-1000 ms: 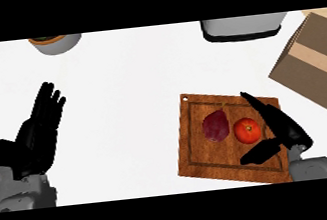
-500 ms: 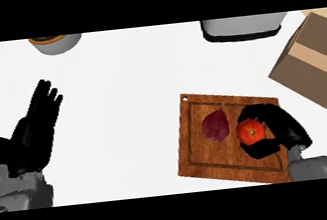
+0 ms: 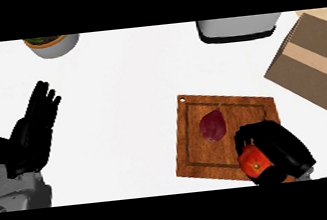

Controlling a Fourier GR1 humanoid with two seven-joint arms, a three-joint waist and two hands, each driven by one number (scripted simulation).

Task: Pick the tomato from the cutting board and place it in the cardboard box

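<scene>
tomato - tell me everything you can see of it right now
The tomato is red-orange and round, with a small dark stem spot facing up. Only part of it shows: the right hand is curled round it, its black fingers wrapping over the top and right side. It sits over the lower right corner of the wooden cutting board; whether it is lifted cannot be told.

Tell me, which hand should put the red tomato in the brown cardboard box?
The right hand. Its fingers already curl round the round red tomato, and the brown cardboard box lies on that side. The left hand rests open, far across.
</scene>
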